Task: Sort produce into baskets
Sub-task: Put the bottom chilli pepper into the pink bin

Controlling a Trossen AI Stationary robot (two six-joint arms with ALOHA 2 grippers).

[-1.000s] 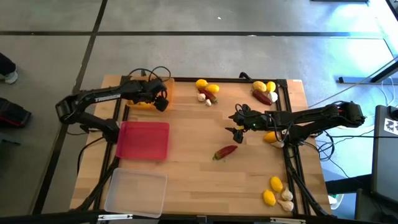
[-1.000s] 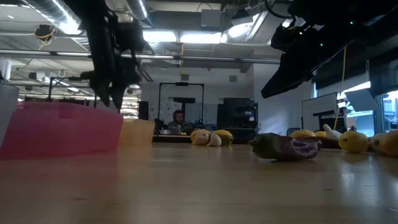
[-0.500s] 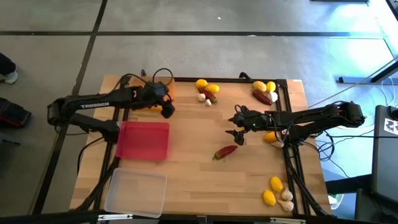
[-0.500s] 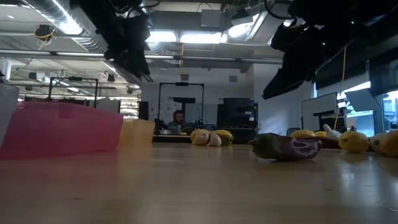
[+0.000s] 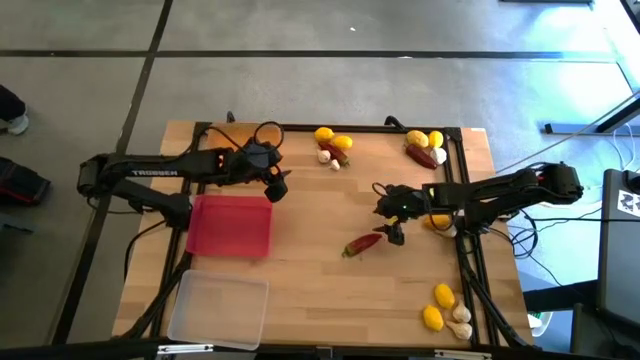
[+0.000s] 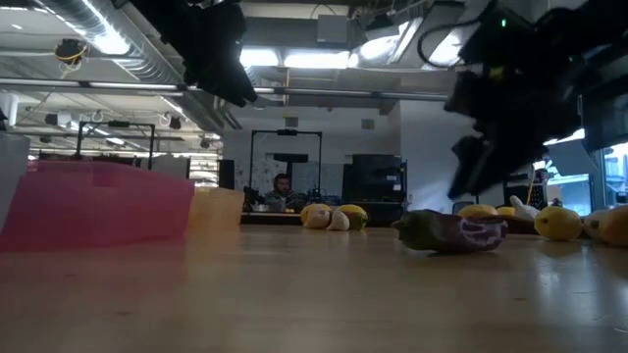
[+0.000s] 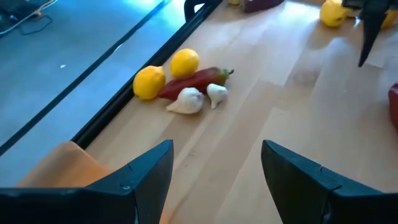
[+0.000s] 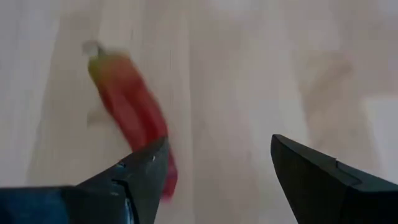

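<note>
- Right tool (image 5: 393, 232) has dropped toward the lone red chilli pepper (image 5: 362, 243) mid-desk, fingers (image 8: 314, 180) spread, nothing held; it was higher and farther from the pepper a second ago.
- Pepper hasn't moved; grasp looks imminent.
- Left tool (image 5: 281, 187) spread and empty, has swung off the orange basket (image 7: 59, 163) corner, now above the red basket (image 5: 232, 225) far edge.
- Clear basket (image 5: 218, 311) sits at the near-left corner; other lemon/garlic/pepper clusters (image 5: 333, 146) unsorted.

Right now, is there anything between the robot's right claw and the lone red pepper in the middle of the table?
No. In the high view only bare wood separates the right gripper from the red pepper.
</note>
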